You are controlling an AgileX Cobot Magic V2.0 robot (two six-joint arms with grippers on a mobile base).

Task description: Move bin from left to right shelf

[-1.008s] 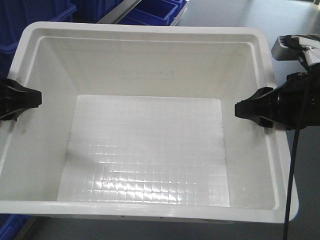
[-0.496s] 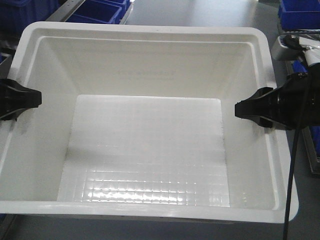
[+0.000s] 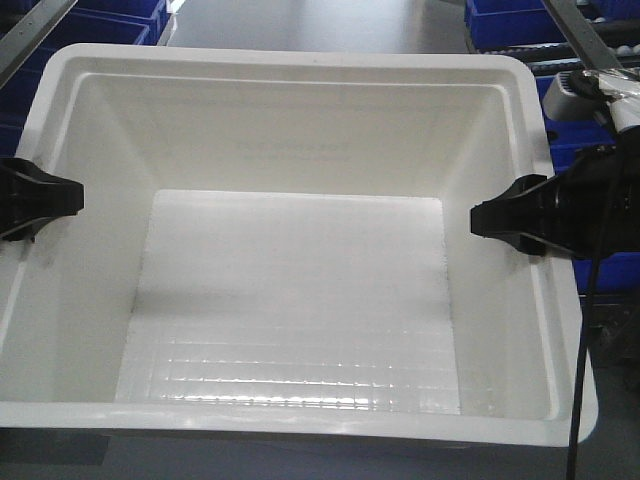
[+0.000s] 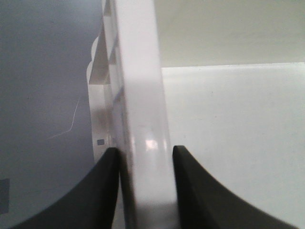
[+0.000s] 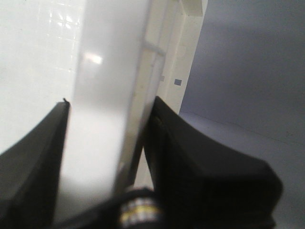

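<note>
A smooth grey floor (image 3: 300, 22) is seen at the top of the front view, unevenly lit and with a bright sheen. Dark blue plastic bins (image 3: 100, 27) are ranged at the upper left, beside a slanting silver metal rail (image 3: 33, 32). More blue bins are seen at the upper right, where a metal-railed rack with small white rollers (image 3: 592, 30) is partly shown. In the left wrist view the floor is crossed by a thin pale scratch (image 4: 71, 119).
</note>
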